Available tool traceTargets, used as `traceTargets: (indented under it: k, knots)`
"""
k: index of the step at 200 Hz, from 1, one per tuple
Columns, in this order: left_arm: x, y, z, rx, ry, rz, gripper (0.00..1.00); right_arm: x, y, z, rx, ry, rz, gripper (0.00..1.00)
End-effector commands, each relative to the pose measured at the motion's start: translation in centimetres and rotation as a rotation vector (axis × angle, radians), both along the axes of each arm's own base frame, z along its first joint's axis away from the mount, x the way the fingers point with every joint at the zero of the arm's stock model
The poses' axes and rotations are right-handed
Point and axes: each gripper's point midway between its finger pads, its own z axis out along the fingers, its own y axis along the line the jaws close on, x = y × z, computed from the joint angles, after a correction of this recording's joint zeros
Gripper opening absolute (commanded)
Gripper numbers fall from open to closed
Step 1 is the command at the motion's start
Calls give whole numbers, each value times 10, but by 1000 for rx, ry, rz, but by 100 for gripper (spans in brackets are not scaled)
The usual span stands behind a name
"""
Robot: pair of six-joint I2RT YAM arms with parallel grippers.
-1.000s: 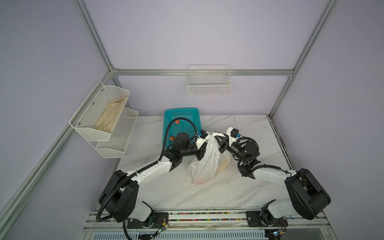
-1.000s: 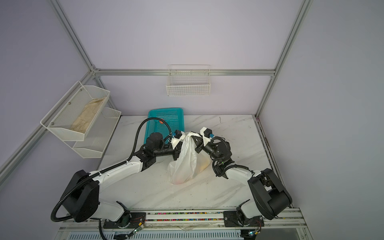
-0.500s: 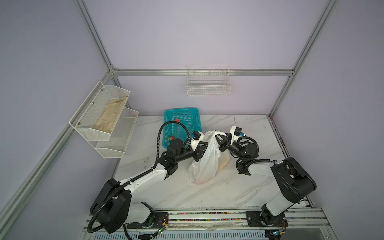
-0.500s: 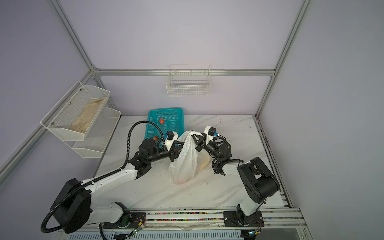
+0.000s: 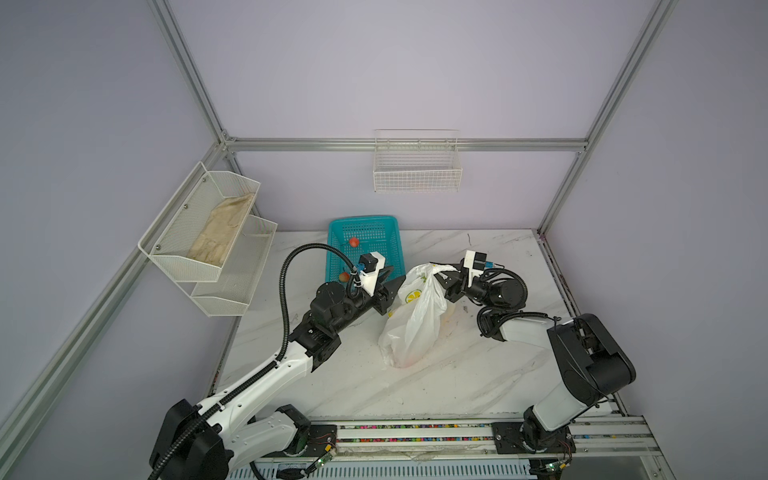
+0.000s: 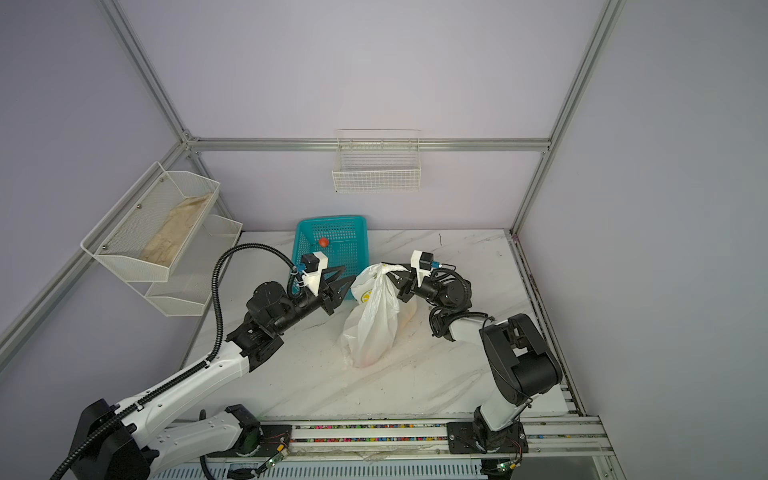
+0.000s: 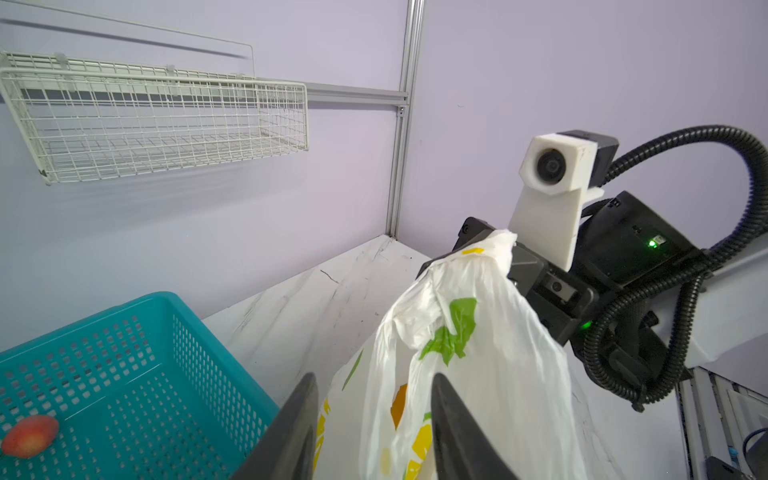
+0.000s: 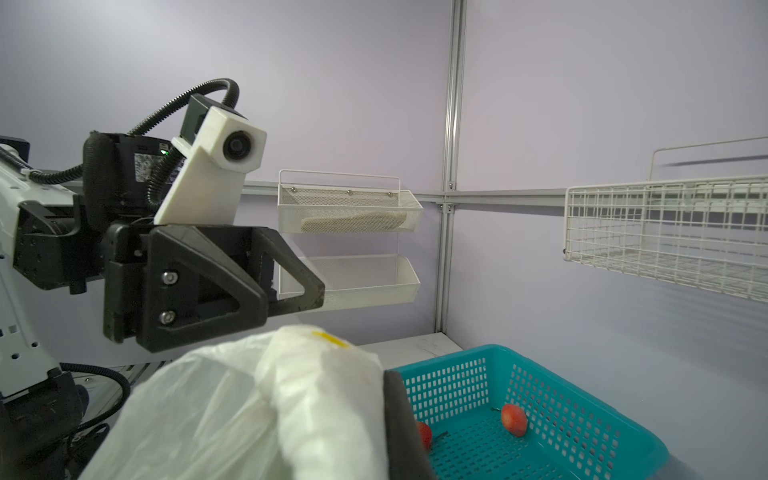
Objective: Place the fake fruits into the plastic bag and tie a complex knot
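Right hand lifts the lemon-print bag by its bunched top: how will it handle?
Probably floppy: the plastic bag hangs in creased folds from the right hand. Likely bottom-heavy and swingy: the bulge sits low on the table.

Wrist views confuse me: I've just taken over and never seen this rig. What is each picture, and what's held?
These are two robot arms on a rail at the front edge of the table. Both top views come from one overhead camera pair; each wrist view comes from a camera on that arm, looking past its fingers. On the table stand a bag and, behind it, a basket with two red fruits. The right gripper is shut on the bag's bunched top. The left gripper is open beside the bag, holding nothing.
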Motion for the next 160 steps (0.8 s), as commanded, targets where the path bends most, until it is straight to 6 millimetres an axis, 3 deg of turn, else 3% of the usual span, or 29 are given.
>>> traceTargets:
  k: [1,45,108,160]
  knots:
    - [1,-6,18,59,-37,-26,41,-22,-6,38,50,-156,48,0]
    - [-14,-23,28,76,-94,-160,29,-21,-6,40,74,-110,63,0]
    - [0,-42,33,159,-141,-216,28,-22,-3,36,58,-77,108,0]
    - [-3,-35,38,276,-244,-189,28,-22,-2,34,54,-68,118,0]
